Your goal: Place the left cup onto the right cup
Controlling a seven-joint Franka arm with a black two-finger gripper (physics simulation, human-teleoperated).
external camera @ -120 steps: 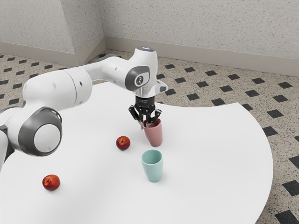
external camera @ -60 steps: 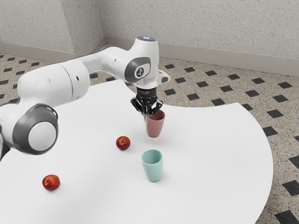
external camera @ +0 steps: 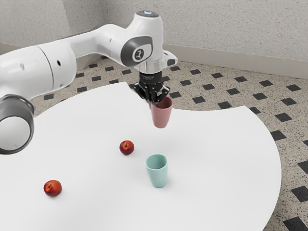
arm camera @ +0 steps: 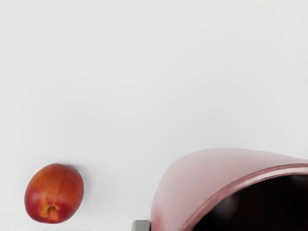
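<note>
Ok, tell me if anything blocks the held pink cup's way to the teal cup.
Nothing visible does. The pink cup hangs in the hand; the teal cup stands open; the nearer apple lies to the exterior view's left.

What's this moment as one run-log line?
fingers: shut on pink cup | pink cup: above table | teal cup: upright on table | stacking: not yet done

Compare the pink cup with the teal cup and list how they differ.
Colour: the pink cup is dusty pink, the teal cup pale green-blue. Support: the pink cup hangs in the air, its rim pinched by the gripper; the teal cup stands free on the white table. Shared: both are upright, handleless, tapered tumblers with the mouth up.
</note>
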